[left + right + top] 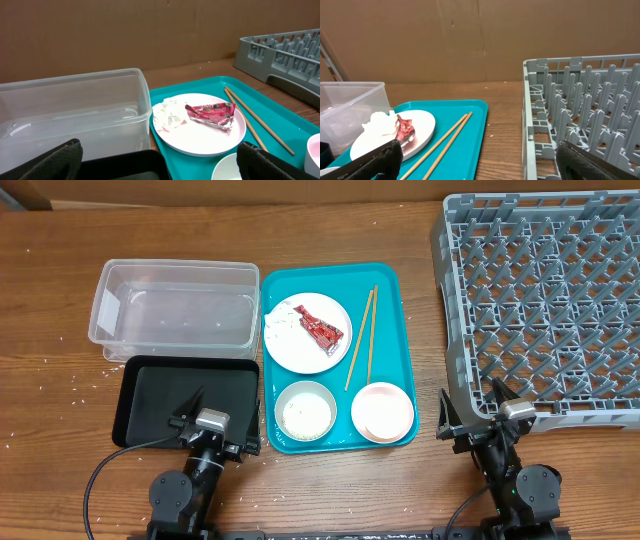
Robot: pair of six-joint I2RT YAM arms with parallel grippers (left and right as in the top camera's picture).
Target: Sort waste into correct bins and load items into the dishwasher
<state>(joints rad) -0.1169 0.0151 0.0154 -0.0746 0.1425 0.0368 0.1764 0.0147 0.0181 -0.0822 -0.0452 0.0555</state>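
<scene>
Wooden bench (60, 260) seen from above. At far left, clear tub (175, 302), with black tray (160, 390) just nearer. In the centre, teal serving tray (392, 320) carrying plate (300, 348) with red wrapper (321, 330) and tissue wad (170, 114), chopsticks (360, 340), left bowl (305, 412) and right bowl (382, 411). At right, grey rack (545, 300). Left tool (160, 146) and right tool (479, 145) at near edge, both spread wide, gripping nothing.

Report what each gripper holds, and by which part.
Nothing is held. The left gripper and right gripper both show open, empty jaws.
</scene>
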